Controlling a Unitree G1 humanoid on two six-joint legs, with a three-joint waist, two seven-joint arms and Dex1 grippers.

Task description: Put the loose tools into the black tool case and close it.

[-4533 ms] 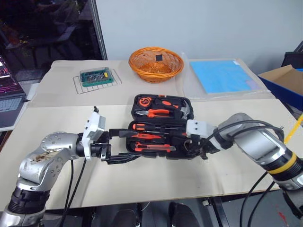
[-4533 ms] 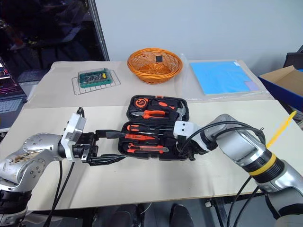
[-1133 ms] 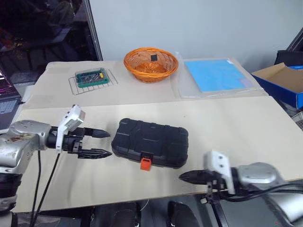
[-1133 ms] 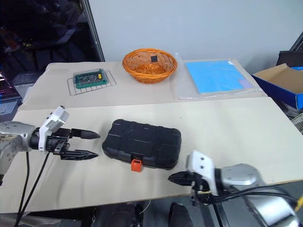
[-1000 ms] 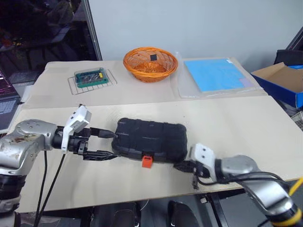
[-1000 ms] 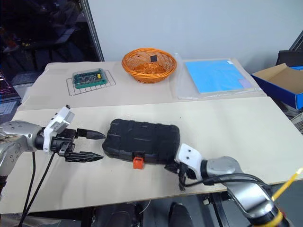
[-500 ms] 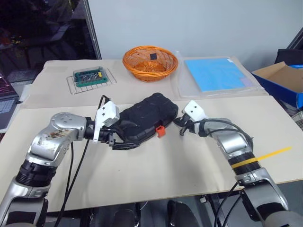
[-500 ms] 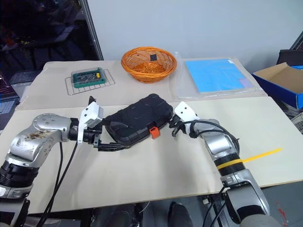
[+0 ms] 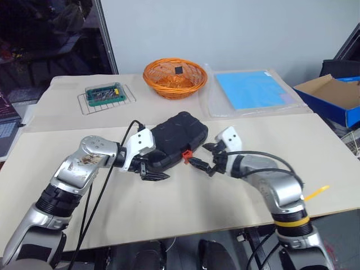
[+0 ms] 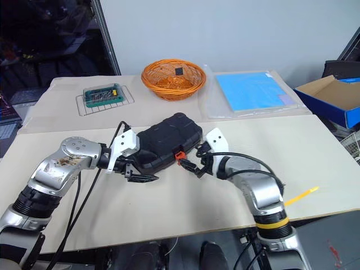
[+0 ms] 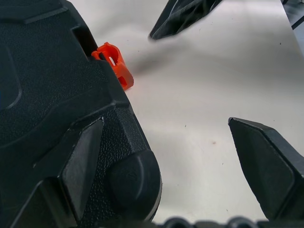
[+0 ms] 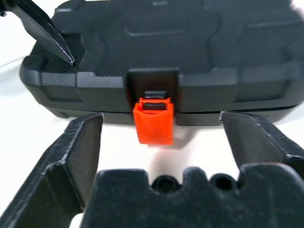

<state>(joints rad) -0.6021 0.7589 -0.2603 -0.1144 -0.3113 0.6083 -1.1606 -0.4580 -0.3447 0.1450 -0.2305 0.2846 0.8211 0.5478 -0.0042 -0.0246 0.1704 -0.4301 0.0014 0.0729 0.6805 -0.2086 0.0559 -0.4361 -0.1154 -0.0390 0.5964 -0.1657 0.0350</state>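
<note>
Your right gripper (image 12: 161, 142) stood wide, its fingers flanking the orange latch (image 12: 153, 119) without touching. Your left gripper (image 11: 175, 156) gaped too, one finger on the closed black tool case (image 10: 166, 140), mid-table (image 10: 185, 202).

Scuffed silver arms, black cables, white wrist blocks, yellow band on right forearm, black pointed fingers (image 9: 154, 176)

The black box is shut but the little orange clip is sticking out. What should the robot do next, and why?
Probably ease the right gripper forward and press the orange latch up against the black tool case. The lid is down, but the latch hangs loose below the seam, and the open right gripper faces it squarely. The open left gripper sits at the case's corner, where it may steady the case.
</note>
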